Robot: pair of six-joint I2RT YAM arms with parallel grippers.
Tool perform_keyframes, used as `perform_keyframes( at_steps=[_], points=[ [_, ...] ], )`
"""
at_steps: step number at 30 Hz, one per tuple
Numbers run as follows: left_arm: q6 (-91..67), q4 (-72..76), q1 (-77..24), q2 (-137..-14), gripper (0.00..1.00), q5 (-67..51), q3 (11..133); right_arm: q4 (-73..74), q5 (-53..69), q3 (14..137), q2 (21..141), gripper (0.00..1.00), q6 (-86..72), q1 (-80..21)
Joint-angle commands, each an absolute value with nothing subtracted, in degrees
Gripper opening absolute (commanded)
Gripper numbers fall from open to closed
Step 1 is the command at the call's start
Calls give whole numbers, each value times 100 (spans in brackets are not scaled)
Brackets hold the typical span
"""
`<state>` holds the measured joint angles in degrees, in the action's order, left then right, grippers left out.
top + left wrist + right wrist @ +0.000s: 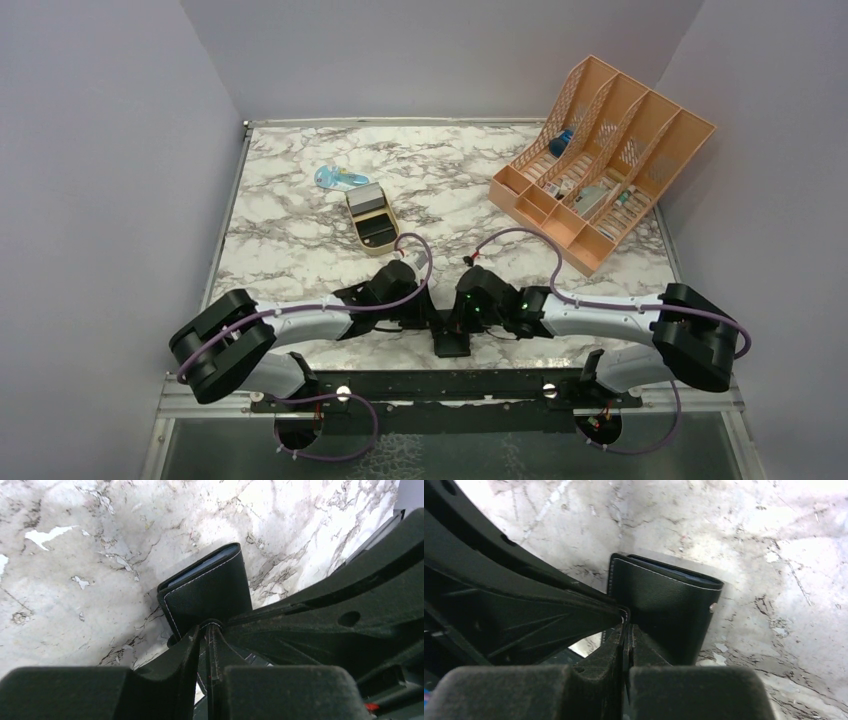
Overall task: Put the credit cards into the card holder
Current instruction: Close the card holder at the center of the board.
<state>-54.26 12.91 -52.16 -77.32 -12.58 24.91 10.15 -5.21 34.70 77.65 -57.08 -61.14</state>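
Top external view: the two arms fold inward and meet low over the near edge of the marble table (300, 250), at 6 o'clock on its surface. The left gripper (438, 324) and the right gripper (463, 322) point at each other. The card holder (452, 345), a small black shape, sits between and just under them.

From the holder, a gold tin (372, 217) lies toward 11 o'clock and well apart, its grey lid on the far half and the near half open and dark. A small blue item (338, 178) lies just beyond the tin, at its 11 o'clock. An orange slotted organizer (668, 150) stands at 2 o'clock on the table with assorted items in its compartments.

Left wrist view: the left fingers (185, 655) are drawn together on a thin stitched edge of the card holder. The rest of the holder reaches away toward 12 o'clock over the marble. It is folded almost flat, with a blue-grey layer showing along its far edge. The other gripper's black body comes in from 3 o'clock and meets the same edge.

Right wrist view: the right fingers (646, 650) are fully closed, pinching the holder's thin edge. The holder extends toward 1 o'clock, white stitching along its border and a small metal stud at its 3 o'clock side. Whether it touches the table I cannot tell.
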Motion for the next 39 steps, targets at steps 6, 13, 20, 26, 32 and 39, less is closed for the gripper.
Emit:
perform_keyframes(
  at_steps=[6, 13, 20, 26, 32, 39],
  points=[
    [-5279, 492, -5254, -7258, 15, -933, 2845, 992, -356, 3691, 7523, 1, -5625, -6128],
    [-5357, 745, -5255, -7282, 15, -1124, 2719, 1082, -293, 3557, 7534, 1, -5778, -6131],
    [-5344, 766, -5254, -7394, 15, -1236, 2702, 1201, -393, 3475, 7516, 1, -5818, -6129],
    [-5335, 815, -5250, -7488, 15, -1293, 2707, 1216, -436, 3401, 7553, 1, -5836, -6128],
    [-5344, 859, -5261, -7600, 15, -1362, 2714, 1174, -383, 3371, 7559, 1, -5838, -6131],
    [-5379, 936, -5303, -7607, 15, -1396, 2660, 1113, -343, 3302, 7571, 1, -5853, -6130]
  ],
)
